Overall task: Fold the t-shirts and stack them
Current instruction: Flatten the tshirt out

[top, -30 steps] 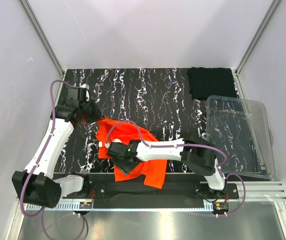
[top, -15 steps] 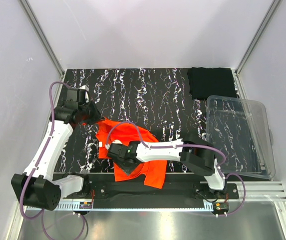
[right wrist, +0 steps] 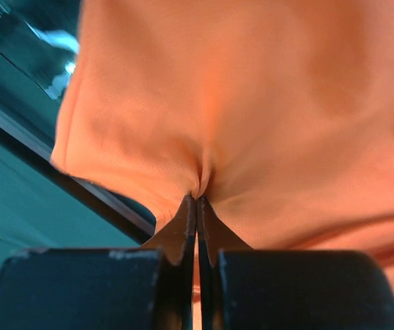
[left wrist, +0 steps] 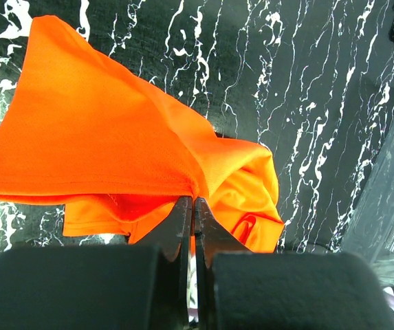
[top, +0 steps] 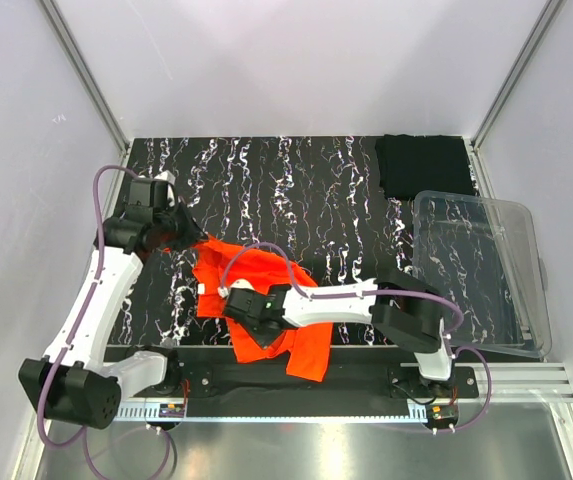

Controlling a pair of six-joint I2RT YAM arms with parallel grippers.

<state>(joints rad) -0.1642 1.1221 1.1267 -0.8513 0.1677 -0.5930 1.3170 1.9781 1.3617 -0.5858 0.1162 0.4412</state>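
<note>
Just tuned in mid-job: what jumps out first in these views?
The bright orange t-shirt, bunched near the front edge of the dark marbled table, grabs the eye. The left pincer and the right pincer are each shut on a pinch of it. Next comes the black t-shirt, folded flat in the far right corner, just behind the clear plastic bin.

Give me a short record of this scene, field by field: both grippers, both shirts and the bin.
left gripper: shut on an edge of the bright orange-red cloth t-shirt
right gripper: shut on the same shirt, at its near part
orange-red shirt state: crumpled, unfolded, on the black marbled table
black cloth t-shirt: folded, far right corner
clear plastic bin: right side, nearer than the black shirt
</note>
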